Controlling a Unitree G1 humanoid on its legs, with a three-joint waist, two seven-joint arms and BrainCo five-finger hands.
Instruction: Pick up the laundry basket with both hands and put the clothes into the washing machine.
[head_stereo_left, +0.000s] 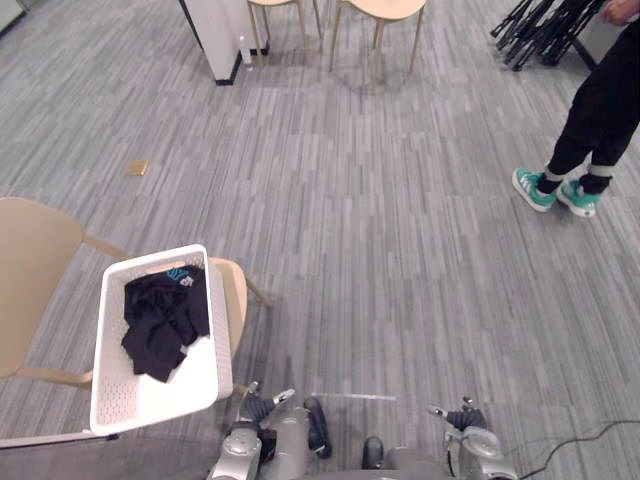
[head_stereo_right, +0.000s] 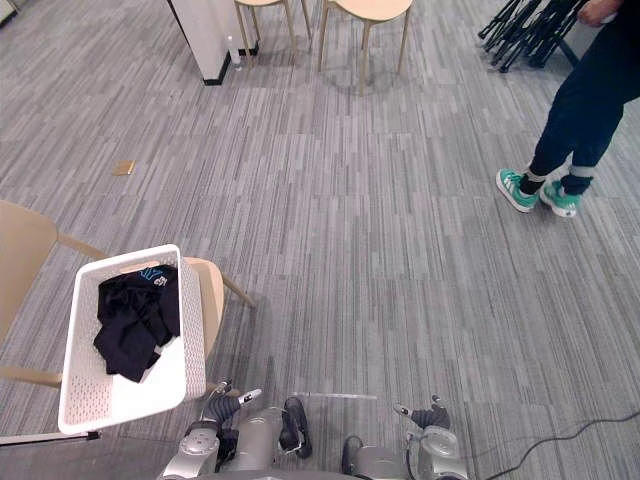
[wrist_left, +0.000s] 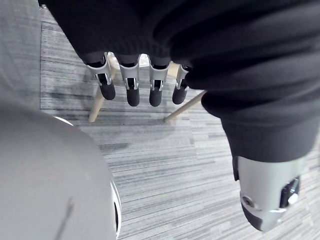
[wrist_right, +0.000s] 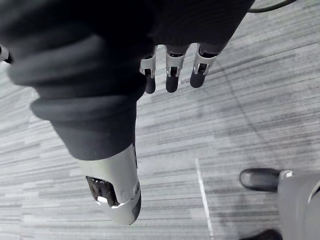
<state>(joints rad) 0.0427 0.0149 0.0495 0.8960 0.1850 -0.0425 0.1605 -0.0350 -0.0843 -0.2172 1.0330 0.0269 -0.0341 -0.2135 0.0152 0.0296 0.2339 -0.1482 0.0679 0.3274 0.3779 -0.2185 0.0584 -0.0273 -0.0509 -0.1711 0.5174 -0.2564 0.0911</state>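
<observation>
Basket (head_stereo_left: 222, 330) with clothes (head_stereo_left: 162, 315) at ten o'clock; left hand (wrist_left: 132, 86), right hand (wrist_right: 171, 72) hang loose-fingered, empty; face it squarely, grip opposite rims.

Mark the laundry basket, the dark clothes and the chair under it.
laundry basket (head_stereo_left: 150, 395): left eye view, bare white bottom.
dark clothes (head_stereo_left: 160, 320): left eye view, middle of the heap.
chair (head_stereo_left: 238, 300): left eye view, wooden seat edge beside the basket.

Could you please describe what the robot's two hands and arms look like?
Both the left hand and the right hand have silver fingers with dark rounded tips and a silver thumb. A dark ribbed cover wraps the back and wrist of each hand, and the arms are silver-grey.
</observation>
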